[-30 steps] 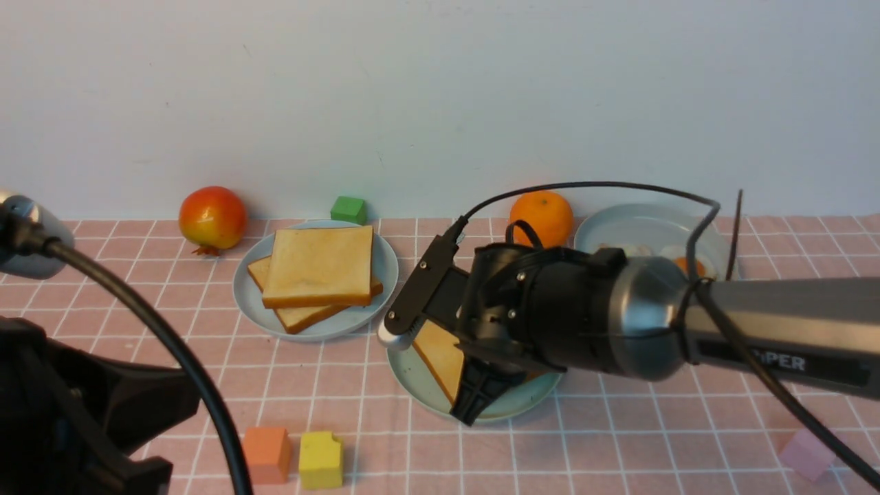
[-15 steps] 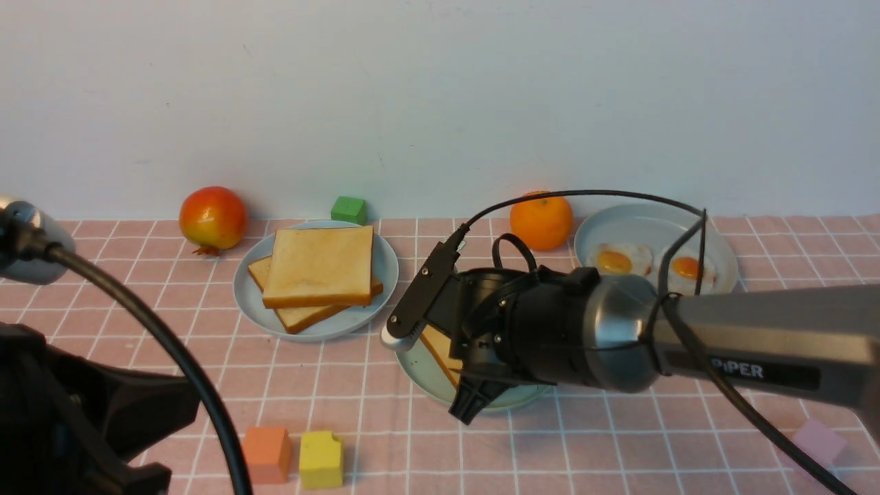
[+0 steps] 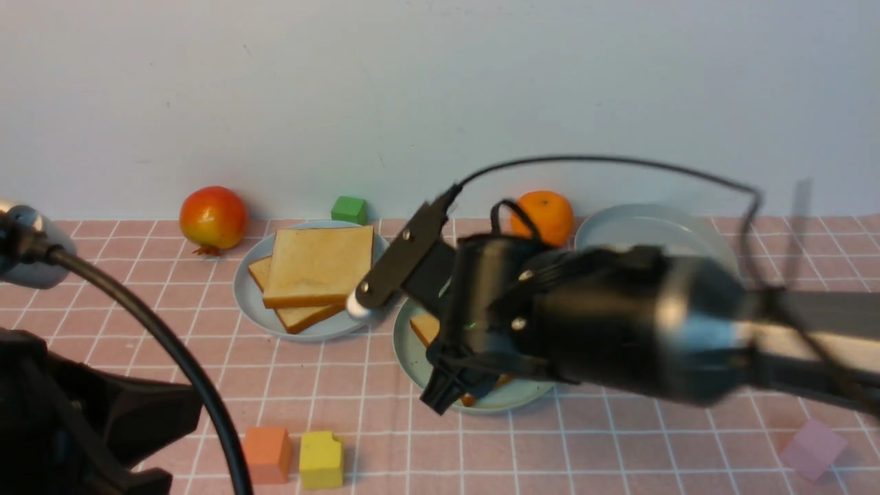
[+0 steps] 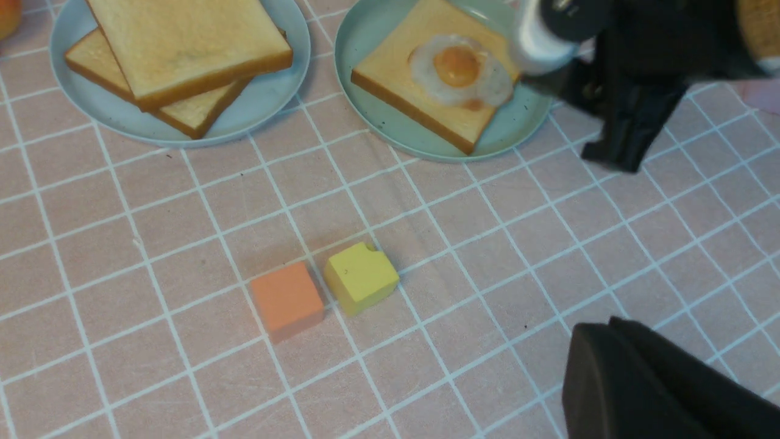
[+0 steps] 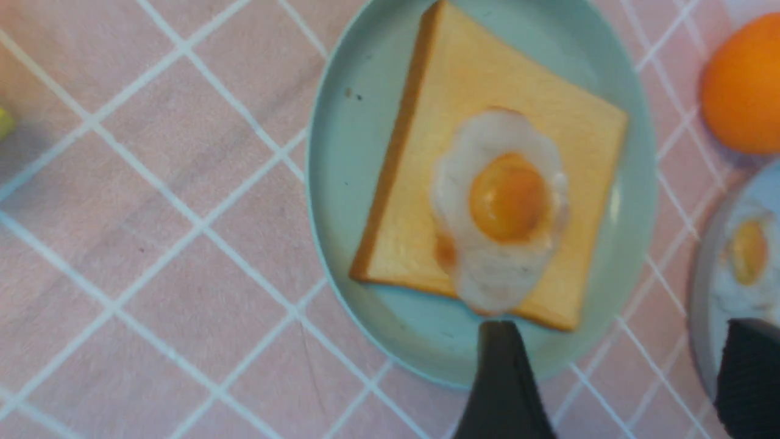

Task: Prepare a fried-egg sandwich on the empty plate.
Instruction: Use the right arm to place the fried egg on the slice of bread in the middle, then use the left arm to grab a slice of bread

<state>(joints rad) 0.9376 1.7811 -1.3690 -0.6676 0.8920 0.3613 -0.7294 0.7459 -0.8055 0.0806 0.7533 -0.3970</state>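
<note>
The mint-green plate [image 3: 405, 344] holds one toast slice [image 4: 396, 79] with a fried egg [image 4: 460, 70] lying open on top. No second slice covers it, so no finished sandwich shows. The right wrist view shows the plate [image 5: 341, 183], the toast [image 5: 518, 85] and the egg [image 5: 506, 201] from above. My right gripper [image 5: 621, 366] is open and empty above the plate's edge; in the front view [image 3: 457, 385] its arm hides most of the plate. My left gripper [image 4: 600, 326] is shut and empty, over the cloth near the front.
A blue-grey plate [image 3: 247, 302] holds two stacked toast slices [image 3: 320, 265]. Another blue-grey plate [image 3: 646, 227] stands back right, with two eggs [image 5: 749, 250] on it. Also here are a red fruit [image 3: 213, 216], an orange [image 3: 546, 213], and green [image 3: 348, 208], orange [image 3: 268, 454], yellow [image 3: 321, 459] and pink [image 3: 811, 447] cubes.
My right arm has lifted and swung left, blurred with motion, and now hides the eggs on the back right plate. The left arm has not moved.
</note>
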